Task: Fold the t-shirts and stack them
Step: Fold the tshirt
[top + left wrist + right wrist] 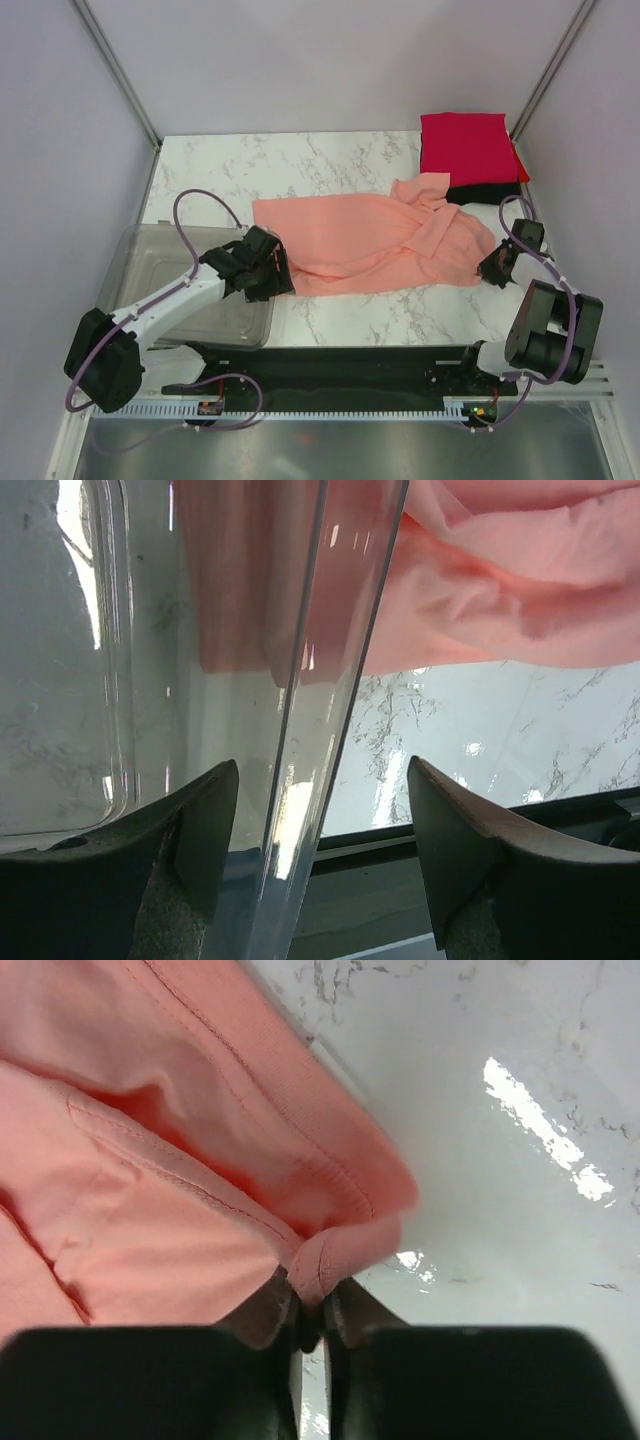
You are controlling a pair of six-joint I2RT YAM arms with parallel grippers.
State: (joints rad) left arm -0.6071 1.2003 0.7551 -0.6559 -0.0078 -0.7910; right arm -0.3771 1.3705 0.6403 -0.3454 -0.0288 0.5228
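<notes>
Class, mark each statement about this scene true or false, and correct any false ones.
1. The right gripper is shut on the pink shirt. True.
2. The left gripper grips the pink shirt. False: it is open, with one finger on either side of the tub wall.
3. The red shirt lies on the black shirt. True.
4. The pink shirt lies inside the tub. False: it is spread on the table.
</notes>
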